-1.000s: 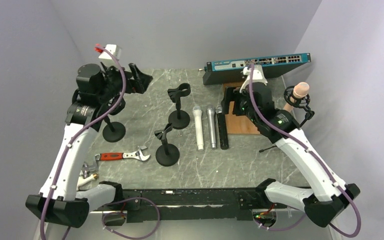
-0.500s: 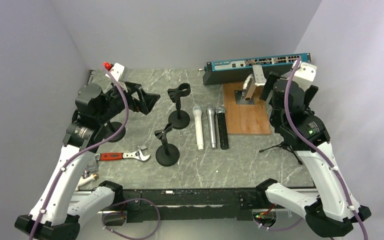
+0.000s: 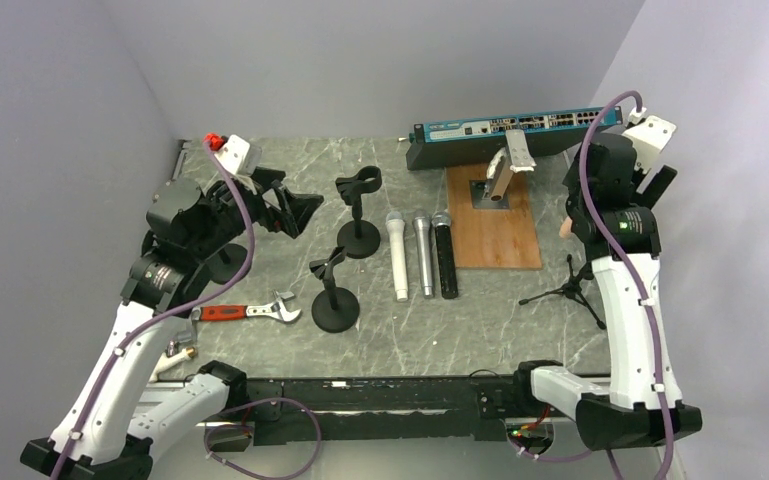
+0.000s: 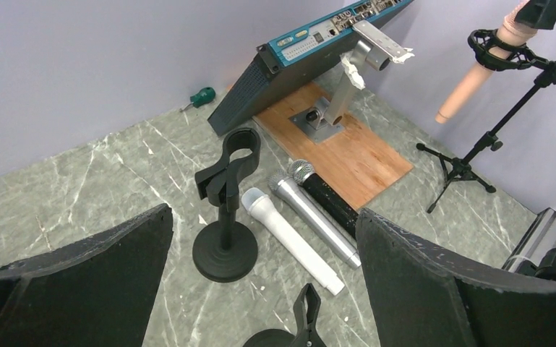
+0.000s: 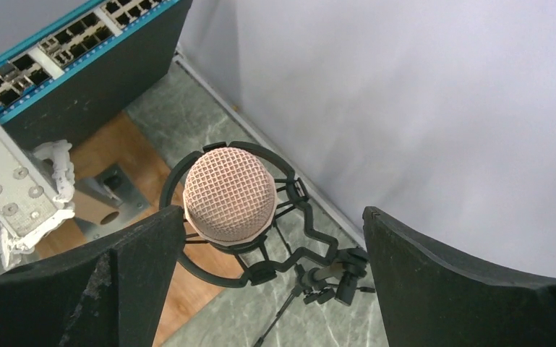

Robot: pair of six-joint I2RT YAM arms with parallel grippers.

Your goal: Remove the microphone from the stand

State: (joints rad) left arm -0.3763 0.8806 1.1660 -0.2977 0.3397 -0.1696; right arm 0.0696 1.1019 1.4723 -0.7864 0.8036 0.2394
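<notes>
A pink microphone [image 5: 229, 194] sits in a black shock mount [image 5: 249, 273] on a tripod stand [image 3: 570, 290] at the right edge of the table. In the top view only its lower end [image 3: 566, 228] shows beside my right arm. It also shows in the left wrist view [image 4: 477, 69]. My right gripper [image 5: 271, 217] is open and hangs above the microphone's head, its fingers on either side and not touching it. In the top view the right gripper [image 3: 642, 180] is by the right wall. My left gripper [image 4: 264, 213] is open and empty above the table's left half [image 3: 295, 210].
White [image 3: 398, 255], silver [image 3: 423, 250] and black [image 3: 445, 255] microphones lie side by side mid-table. Two black desk stands [image 3: 359, 215] [image 3: 332, 295] are to their left. A wrench [image 3: 250, 312], a wooden board [image 3: 495, 235] with a metal bracket [image 3: 505, 170] and a network switch [image 3: 515, 125] are also there.
My right arm has swung from over the wooden board to the right wall, over the pink microphone. My left gripper has shifted a little to the right.
</notes>
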